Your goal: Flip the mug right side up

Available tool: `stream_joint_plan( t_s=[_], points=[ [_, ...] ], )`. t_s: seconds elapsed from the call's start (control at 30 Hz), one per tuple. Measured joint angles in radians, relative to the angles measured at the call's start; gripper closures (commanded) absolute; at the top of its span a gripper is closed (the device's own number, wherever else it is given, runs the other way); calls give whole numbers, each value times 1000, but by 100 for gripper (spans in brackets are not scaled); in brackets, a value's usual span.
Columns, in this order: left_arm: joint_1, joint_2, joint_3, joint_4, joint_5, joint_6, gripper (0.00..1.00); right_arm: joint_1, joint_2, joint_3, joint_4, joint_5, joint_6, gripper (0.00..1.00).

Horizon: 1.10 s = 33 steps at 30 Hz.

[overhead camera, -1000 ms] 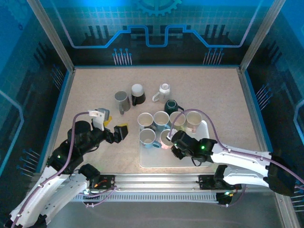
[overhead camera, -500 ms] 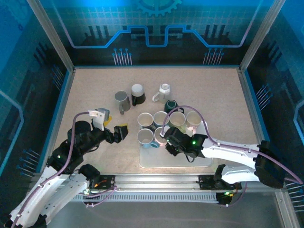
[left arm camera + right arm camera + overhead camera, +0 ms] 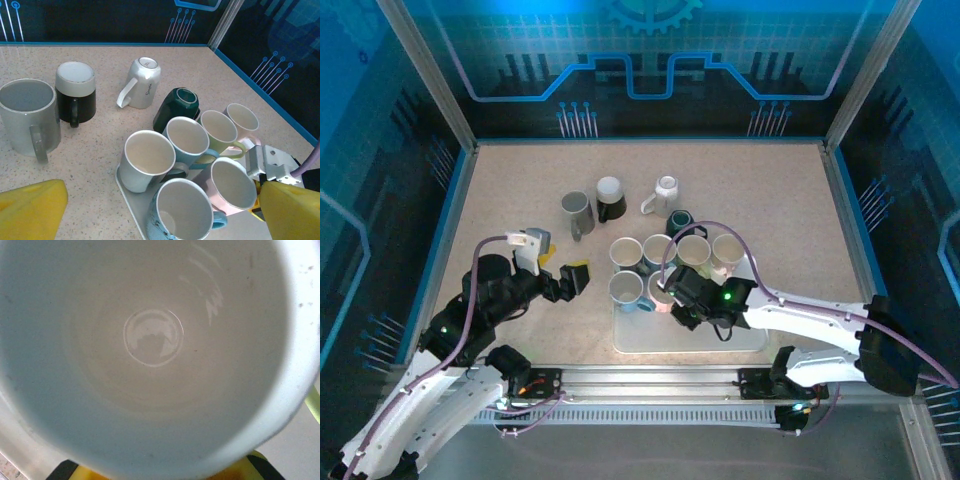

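**Right fingers pinched on the pink mug, mouth up at the tray**

The right fingers are drawn almost together low against the outside of the pink mug; they have hold of it, though the mug's own wall hides the exact spot they pinch; the right wrist camera looks straight into its pale inside. The pink mug sits mouth up, leaning slightly, at the near right of the cluster on the white tray; whether its base rests fully on the tray cannot be told. Just beside it on the left is a blue mug, also mouth up; behind these two stand a white mug, a light blue mug, a pale green mug and a cream mug, packed side by side, all open to the top.

The left fingers are spread wide apart and hold nothing; they hang over the desk just left of the tray, apart from the pink mug. Beyond the tray, on the desk, a dark green mug stands upside down just behind the back row; a white lettered mug shows its base, its mouth hidden; a black mug stands upside down; a grey mug stands upright beside it.
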Motion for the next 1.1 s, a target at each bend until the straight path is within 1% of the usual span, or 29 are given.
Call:
stream_joint_plan(
  t_s=[0.1,0.27,0.33,0.5,0.6,0.7,0.87,1.0,1.1],
  points=[
    [0,0,0,0,0,0,1,0,10,21,-16,-11,5,65],
    [0,0,0,0,0,0,1,0,4,46,-30,-13,5,51],
    [0,0,0,0,0,0,1,0,-10,46,-40,-14,5,48],
    [0,12,0,0,0,0,1,0,-70,75,-105,-13,6,45],
    [0,56,10,-13,0,-6,1,0,-134,125,-164,-5,3,41],
    [0,196,110,-84,6,-30,1,-12,-232,183,-187,8,0,40],
    [-20,491,358,-152,27,-61,1,-72,-359,256,-187,17,21,42],
    [-50,668,492,-173,24,-74,1,-93,-384,267,-183,17,31,42],
    [-62,819,601,-169,23,-24,1,-94,-385,265,-176,16,29,41]
  ],
)
